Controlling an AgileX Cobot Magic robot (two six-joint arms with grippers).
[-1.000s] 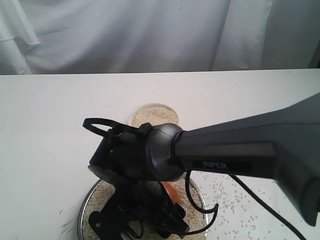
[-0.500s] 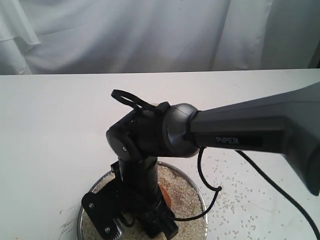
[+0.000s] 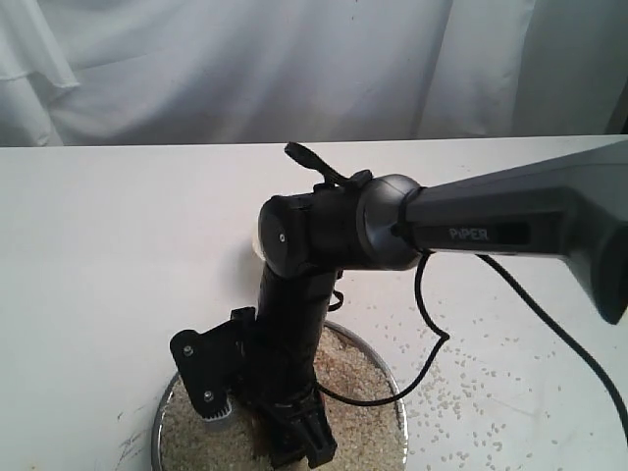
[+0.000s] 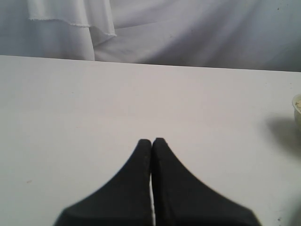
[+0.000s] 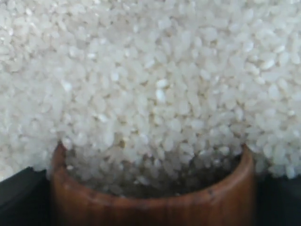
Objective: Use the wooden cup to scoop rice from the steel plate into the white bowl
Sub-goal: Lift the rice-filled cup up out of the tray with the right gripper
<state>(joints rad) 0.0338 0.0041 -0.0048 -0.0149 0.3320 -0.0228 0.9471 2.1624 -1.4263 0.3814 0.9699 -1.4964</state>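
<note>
The wooden cup (image 5: 150,202) is held in my right gripper (image 3: 289,442), whose dark fingers (image 5: 19,193) show on either side of it. The cup's mouth is pushed into the rice (image 5: 155,84), and grains lie inside its lip. In the exterior view the right arm reaches down into the steel plate (image 3: 394,385), which is filled with rice (image 3: 358,407). The white bowl (image 4: 297,106) shows only as a sliver at the edge of the left wrist view; in the exterior view the arm hides nearly all of it. My left gripper (image 4: 152,141) is shut and empty above bare table.
Loose grains (image 3: 471,392) are scattered on the white table to the right of the plate. A black cable (image 3: 432,324) loops from the right arm over the plate's edge. A white curtain (image 3: 294,69) hangs behind the table.
The right arm's wrist joint has swung up and to the right, now covering the bowl. The gripper with the cup has tilted downward into the rice on the plate.
</note>
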